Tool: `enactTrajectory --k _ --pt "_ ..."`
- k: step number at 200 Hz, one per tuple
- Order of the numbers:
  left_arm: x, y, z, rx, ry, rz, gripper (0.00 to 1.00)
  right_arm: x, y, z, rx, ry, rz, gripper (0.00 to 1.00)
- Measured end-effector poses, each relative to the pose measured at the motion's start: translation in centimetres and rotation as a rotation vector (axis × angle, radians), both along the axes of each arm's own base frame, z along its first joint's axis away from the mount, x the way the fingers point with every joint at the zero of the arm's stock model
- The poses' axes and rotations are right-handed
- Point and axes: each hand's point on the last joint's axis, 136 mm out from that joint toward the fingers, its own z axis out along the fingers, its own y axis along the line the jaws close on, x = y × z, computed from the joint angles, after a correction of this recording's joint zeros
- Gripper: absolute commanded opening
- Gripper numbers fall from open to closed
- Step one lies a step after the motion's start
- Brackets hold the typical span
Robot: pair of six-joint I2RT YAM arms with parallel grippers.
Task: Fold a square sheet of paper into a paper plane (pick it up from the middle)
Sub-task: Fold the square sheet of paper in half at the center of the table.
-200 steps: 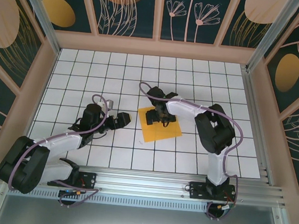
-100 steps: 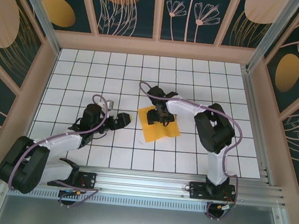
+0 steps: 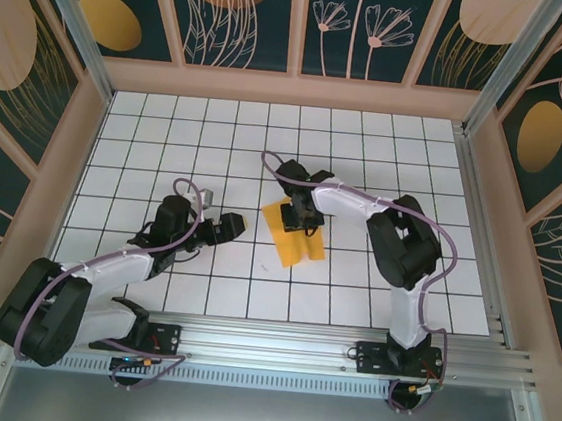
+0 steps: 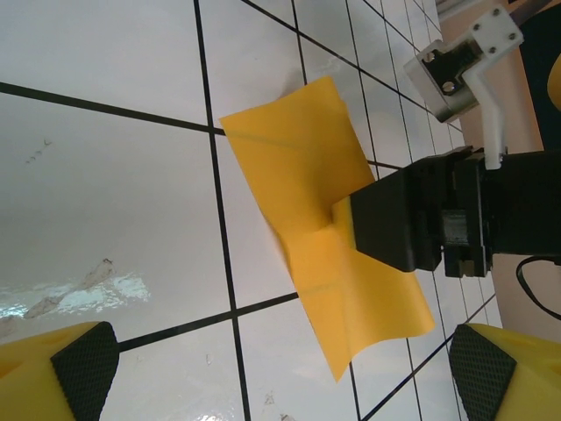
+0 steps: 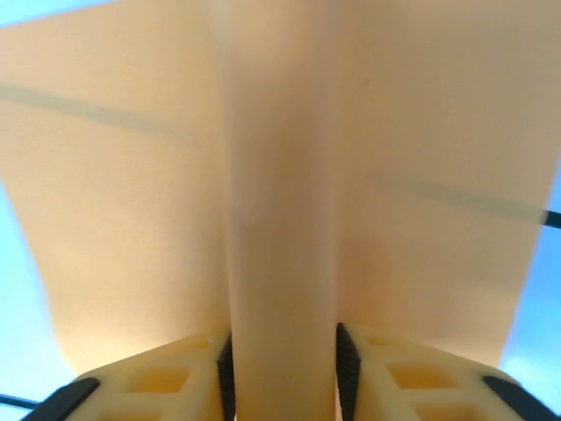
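Thin, light, floppy square sheet of paper (image 3: 299,249), pinched at its middle by right gripper (image 3: 299,218); left gripper (image 3: 227,227) beside paper, wide open.

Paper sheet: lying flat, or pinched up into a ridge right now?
Pinched up: the paper sheet rises into a ridge clamped in the right gripper, with both sides sloping away.

White table (image 3: 147,146) is ruled with a black grid. It is enclosed by dark green walls (image 3: 394,41), printed with orange ovals and pale leaves. Aluminium rails (image 3: 277,343) are fitted along the near edge.
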Motion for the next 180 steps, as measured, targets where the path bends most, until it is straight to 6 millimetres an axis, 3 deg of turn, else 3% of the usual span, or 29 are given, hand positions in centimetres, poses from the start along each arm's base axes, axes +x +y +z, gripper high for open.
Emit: enactTrajectory --k 48,72,100,135,180 --pt "0.6 0.7 2.5 -0.008 -0.081 0.049 0.99 -0.2 2.8 7.2 0.280 -0.087 -0.009 0.36" --pt "0.7 0.9 3.1 -0.010 -0.100 0.063 0.99 -0.5 4.0 9.2 0.433 -0.096 -0.022 0.37" --pt "0.6 0.9 3.3 -0.014 -0.105 0.060 0.99 -0.9 4.1 7.4 0.509 -0.057 -0.073 0.37" --pt "0.2 0.4 3.5 -0.034 -0.096 0.026 0.98 -2.0 2.3 3.9 0.510 0.016 -0.163 0.40" --pt "-0.4 -0.3 3.0 -0.047 -0.067 -0.016 0.98 -2.2 0.3 1.8 0.492 0.044 -0.237 0.53"
